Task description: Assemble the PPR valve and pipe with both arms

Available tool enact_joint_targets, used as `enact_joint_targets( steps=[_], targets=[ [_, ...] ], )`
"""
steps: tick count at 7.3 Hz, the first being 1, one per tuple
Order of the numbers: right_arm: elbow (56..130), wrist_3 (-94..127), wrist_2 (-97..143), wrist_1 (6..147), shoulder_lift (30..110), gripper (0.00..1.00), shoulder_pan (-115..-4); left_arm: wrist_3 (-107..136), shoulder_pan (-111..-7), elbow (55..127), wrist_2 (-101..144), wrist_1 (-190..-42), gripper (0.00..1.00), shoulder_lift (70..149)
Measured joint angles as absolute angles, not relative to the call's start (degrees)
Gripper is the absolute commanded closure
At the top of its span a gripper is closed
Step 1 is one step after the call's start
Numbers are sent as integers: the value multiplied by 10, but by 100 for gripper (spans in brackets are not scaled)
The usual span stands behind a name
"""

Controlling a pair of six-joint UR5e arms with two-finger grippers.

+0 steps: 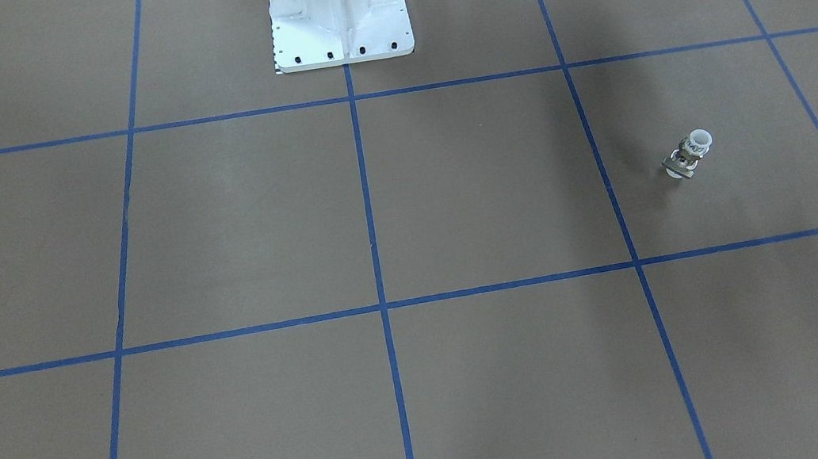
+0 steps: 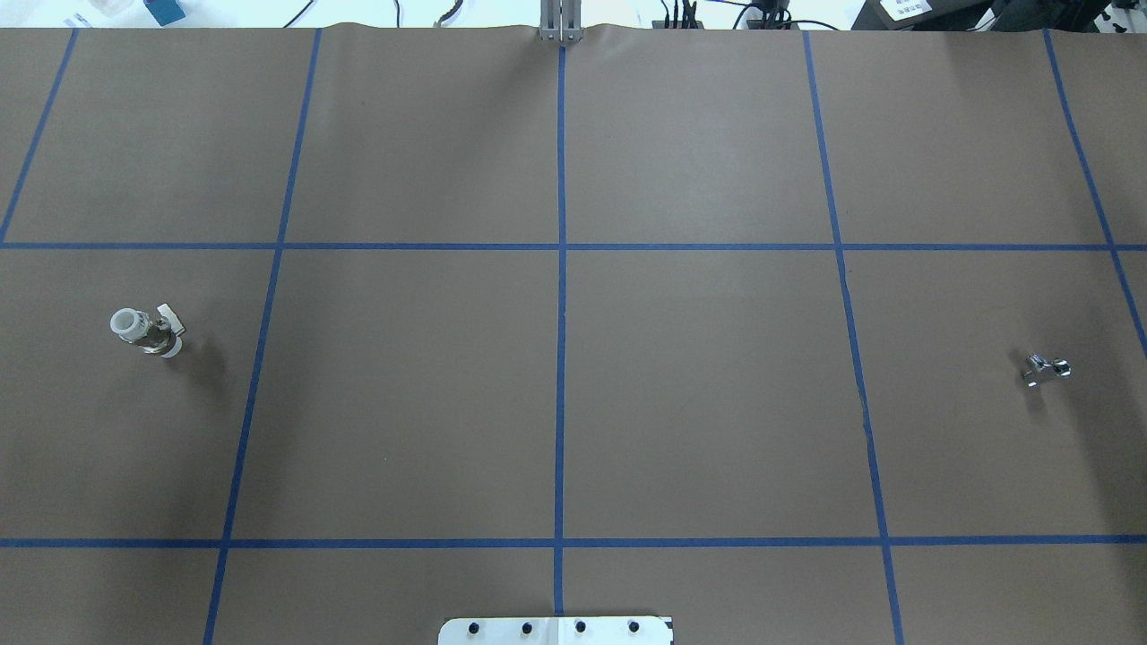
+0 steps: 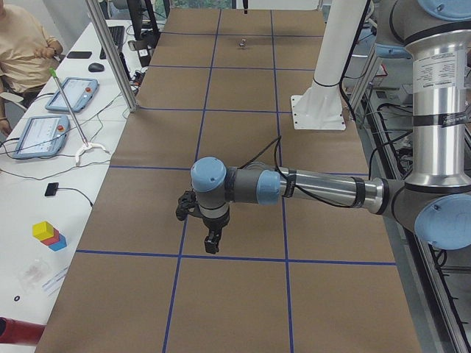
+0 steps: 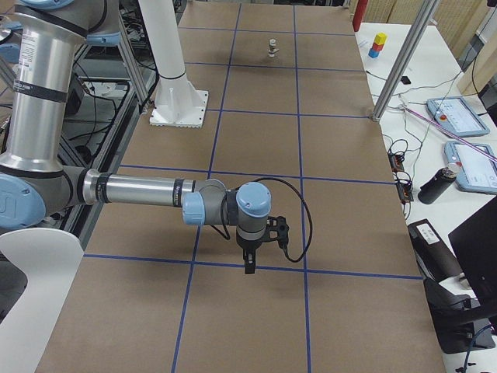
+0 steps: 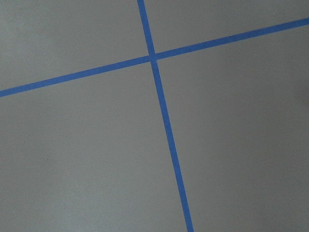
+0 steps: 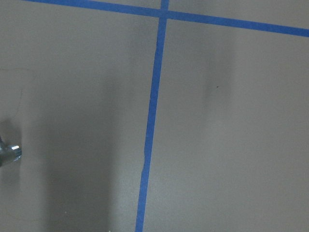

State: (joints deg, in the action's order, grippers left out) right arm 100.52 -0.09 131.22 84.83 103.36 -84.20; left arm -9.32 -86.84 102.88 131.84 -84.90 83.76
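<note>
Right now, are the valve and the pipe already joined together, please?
No, the valve lies far to the left and the pipe far to the right, well apart.

Left arm point(image 3: 316, 187): silver-grey tubes, pale-blue joint caps point(image 3: 208, 173), black fingers point(image 3: 212, 243), printed label point(image 3: 440, 73) on the upright link. Right arm point(image 4: 144, 190): same build, black cable point(image 4: 307, 221) looped at wrist. White pedestal point(image 1: 338, 11), dark bolts point(image 1: 330, 55) along flange.

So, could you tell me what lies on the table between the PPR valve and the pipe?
Nothing: in the overhead view only bare brown table crossed by blue tape lines separates the PPR valve and the pipe.
</note>
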Motion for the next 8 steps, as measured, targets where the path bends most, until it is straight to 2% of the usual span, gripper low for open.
enact_joint_targets(
  steps=[5,8],
  targets=[
    [1013,-1,1312,844,1028,0,-842,-90,-867,1036,1319,-888,0,840],
    [1020,3,1317,817,1017,0,-841,-88,-866,1035,1316,-1017,0,859]
  ],
)
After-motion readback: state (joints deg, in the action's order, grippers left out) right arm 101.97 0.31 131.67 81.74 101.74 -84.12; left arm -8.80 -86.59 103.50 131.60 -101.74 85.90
